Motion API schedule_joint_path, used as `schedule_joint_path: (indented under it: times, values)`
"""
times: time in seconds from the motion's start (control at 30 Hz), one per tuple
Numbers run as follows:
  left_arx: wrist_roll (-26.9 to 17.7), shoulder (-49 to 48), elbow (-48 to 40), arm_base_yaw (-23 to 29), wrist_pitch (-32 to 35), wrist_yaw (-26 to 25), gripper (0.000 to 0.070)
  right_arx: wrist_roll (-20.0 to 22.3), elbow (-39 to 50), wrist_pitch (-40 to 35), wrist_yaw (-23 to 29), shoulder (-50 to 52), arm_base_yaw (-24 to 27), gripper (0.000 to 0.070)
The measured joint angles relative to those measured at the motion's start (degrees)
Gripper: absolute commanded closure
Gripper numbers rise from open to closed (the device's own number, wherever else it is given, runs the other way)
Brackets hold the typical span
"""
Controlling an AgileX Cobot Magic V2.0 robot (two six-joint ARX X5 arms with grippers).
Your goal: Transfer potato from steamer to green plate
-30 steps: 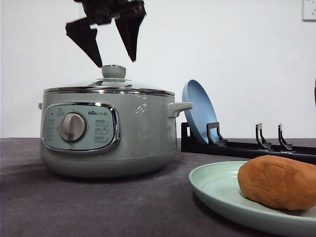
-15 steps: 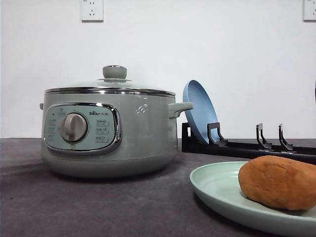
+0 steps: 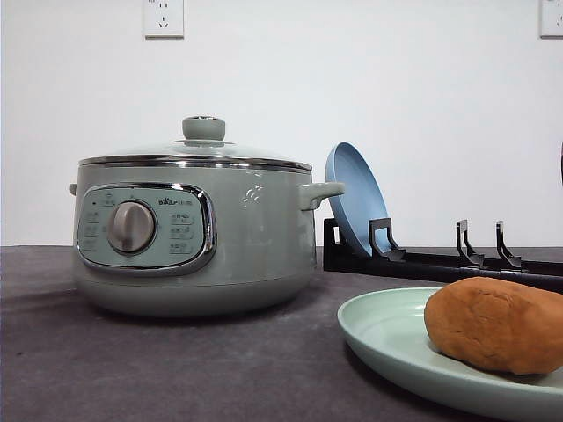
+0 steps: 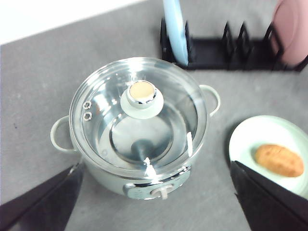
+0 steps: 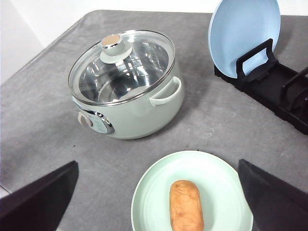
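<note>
Your left gripper [image 4: 154,202] has its jaws spread wide apart and holds nothing; its dark fingertips [image 4: 41,204] frame the steamer [image 4: 139,125] from above. Your right gripper [image 5: 154,202] is likewise splayed and empty, with its fingertips [image 5: 36,202] on either side of the green plate [image 5: 154,192].

The potato [image 5: 186,205] lies on that green plate, roughly in its middle in the right wrist view, and toward the plate's right side in the front view [image 3: 497,323]. The plate [image 3: 387,338] rests on the grey tabletop [image 3: 132,369], to the right of the steamer [image 3: 193,237] and apart from it.

The steamer stands upright with its glass lid [image 5: 122,65] seated on it, the knob [image 3: 203,128] on top. Through the glass you see a bare metal interior. The control panel with its dial [image 3: 130,227] faces the front camera.

Behind the steamer, a black dish rack [image 3: 440,259] holds a blue plate [image 3: 354,198] leaning on edge. A pink plate [image 4: 291,31] stands at the rack's other end.
</note>
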State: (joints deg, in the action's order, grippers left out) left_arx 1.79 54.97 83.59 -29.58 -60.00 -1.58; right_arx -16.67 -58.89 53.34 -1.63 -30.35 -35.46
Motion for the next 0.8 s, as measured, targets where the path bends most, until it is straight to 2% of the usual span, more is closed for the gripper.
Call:
schedule_joint_path:
  times: [0.1, 0.3, 0.63, 0.67, 0.7, 0.73, 0.77, 0.8]
  values:
    - [1.8, -8.3, -8.2, -0.2, 4.0, 0.0, 0.0068, 0.6, 0.0, 0.0, 0.0, 0.0, 0.0, 0.0]
    - [4.4, -21.0, -17.5, -0.2, 4.9, -1.4, 0.0068, 3.1, 0.0, 0.0, -0.4, 0.0, 0.0, 0.0007]
    - [5.2, -24.1, -18.7, -0.2, 5.1, -1.4, 0.0071, 4.5, 0.0, 0.0, -1.3, 0.0, 0.0, 0.0006]
    - [5.2, -24.1, -18.7, -0.2, 5.1, -1.4, 0.0112, 4.5, 0.0, 0.0, -1.3, 0.0, 0.0, 0.0007]
    - [5.2, -24.1, -18.7, -0.2, 5.1, -1.4, 0.0267, 4.5, 0.0, 0.0, -1.3, 0.0, 0.0, 0.0028]
    - [5.1, -24.1, -18.7, -0.2, 5.0, -1.4, 0.0538, 4.5, 0.0, 0.0, -1.3, 0.0, 0.0, 0.0167]
    - [5.0, -24.0, -18.7, -0.2, 4.9, -1.4, 0.0696, 4.4, 0.0, 0.0, -1.3, 0.0, 0.0, 0.0415]
    - [5.0, -23.9, -18.7, -0.2, 4.9, -1.4, 0.0679, 4.5, 0.0, 0.0, -1.3, 0.0, 0.0, 0.0698]
